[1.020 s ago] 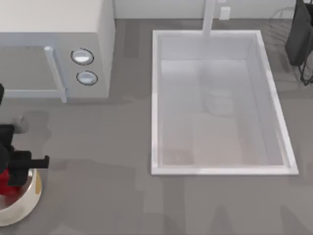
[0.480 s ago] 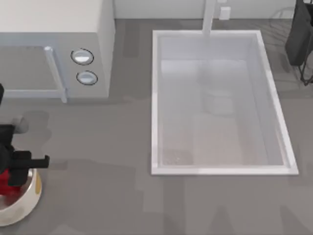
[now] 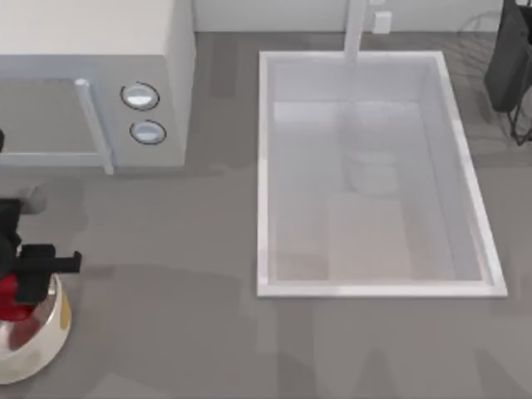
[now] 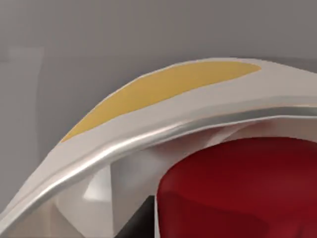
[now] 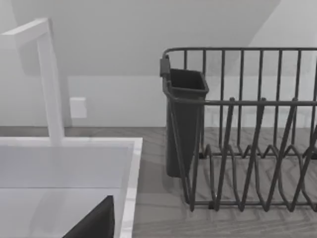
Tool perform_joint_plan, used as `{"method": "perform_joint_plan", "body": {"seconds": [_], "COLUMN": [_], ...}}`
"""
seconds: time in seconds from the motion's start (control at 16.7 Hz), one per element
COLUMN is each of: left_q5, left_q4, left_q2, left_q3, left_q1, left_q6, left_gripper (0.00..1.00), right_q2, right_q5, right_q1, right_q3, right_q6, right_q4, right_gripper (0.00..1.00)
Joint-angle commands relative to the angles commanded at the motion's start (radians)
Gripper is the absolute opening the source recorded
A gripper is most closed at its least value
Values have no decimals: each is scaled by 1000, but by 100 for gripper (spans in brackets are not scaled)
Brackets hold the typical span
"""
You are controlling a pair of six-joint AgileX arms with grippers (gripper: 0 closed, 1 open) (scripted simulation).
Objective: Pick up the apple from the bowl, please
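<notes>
Red apple [image 3: 8,297] is just coming up off the bottom of your bowl [image 3: 50,337] at the table's left edge, your left gripper [image 3: 18,283] holding it, your right arm well apart.

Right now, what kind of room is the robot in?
Most likely a kitchen counter: there is a white rectangular sink with a tap, a pale microwave with two round knobs, and a dark wire dish rack.
</notes>
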Motion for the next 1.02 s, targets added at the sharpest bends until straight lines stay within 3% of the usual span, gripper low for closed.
{"method": "perform_joint_plan", "body": {"seconds": [0.18,0.66,1.02], "left_q5": [0,-1,-1], "left_q4": [-163,-817,-966], "left_q2": [9,-23,-55], "left_q3": [160,779,922], "left_q1": [-3,-12,-14], "left_q6": [-3,-12,-15], "left_gripper": [0,0,0], "right_q2": [0,0,0], "right_q5": [0,0,0], "right_q1": [0,0,0], "right_q3": [0,0,0], "right_q6": [0,0,0], "right_q4": [0,0,0], "right_gripper": [100,100,100]}}
